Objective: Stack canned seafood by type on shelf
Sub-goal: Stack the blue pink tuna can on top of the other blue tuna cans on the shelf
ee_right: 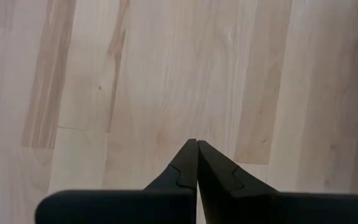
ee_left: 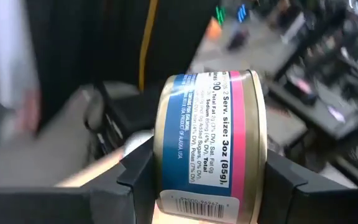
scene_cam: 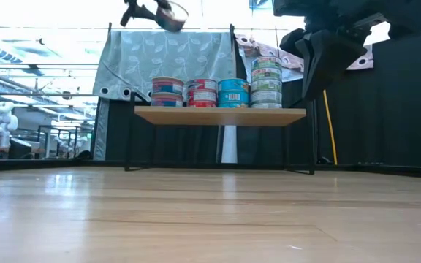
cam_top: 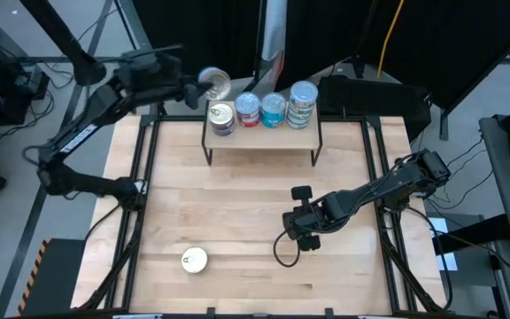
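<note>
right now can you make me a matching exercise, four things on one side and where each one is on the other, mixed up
Things:
1. tin with the pink and blue label
2. lone tin
3. tallest stack of tins
4. right gripper

Places:
A. right end of the shelf
B. shut, above the bare table
C. held in the left gripper, in the air beyond the shelf's left end
D. near edge of the table, left of centre

Pairs: 1-C, 2-D, 3-A, 4-B
</note>
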Robot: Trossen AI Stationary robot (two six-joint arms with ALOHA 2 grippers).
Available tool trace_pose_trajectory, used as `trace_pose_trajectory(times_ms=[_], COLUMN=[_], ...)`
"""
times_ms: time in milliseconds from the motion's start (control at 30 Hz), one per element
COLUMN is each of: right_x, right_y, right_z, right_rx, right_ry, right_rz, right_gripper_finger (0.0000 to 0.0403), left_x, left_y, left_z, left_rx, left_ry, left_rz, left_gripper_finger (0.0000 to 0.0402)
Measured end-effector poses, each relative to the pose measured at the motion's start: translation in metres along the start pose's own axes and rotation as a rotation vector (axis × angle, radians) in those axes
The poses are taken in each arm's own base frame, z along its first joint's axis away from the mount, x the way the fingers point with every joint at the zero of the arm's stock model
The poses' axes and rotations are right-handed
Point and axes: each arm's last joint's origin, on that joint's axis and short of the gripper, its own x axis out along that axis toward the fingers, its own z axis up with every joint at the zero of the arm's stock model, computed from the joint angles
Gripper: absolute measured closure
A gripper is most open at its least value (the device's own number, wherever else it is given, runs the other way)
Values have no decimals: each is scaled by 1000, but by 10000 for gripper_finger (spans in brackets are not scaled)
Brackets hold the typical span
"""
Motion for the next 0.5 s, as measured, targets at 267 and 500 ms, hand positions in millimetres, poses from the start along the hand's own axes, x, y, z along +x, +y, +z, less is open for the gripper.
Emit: trace_pose_trajectory(times_ms=[267, 500], right_x=[-1, -1], right_y=[2, 5], right_z=[0, 0], right_rx=[-6, -24], right_ry=[-2, -5], right_rz=[3, 6], right_gripper_finger=[403, 403], left_x=[50, 59], left_y=[44, 77], left_z=[-19, -30], left_rx=[-98, -171], left_ry=[294, 445], left_rz=[-55, -50], left_gripper_finger=[213, 213])
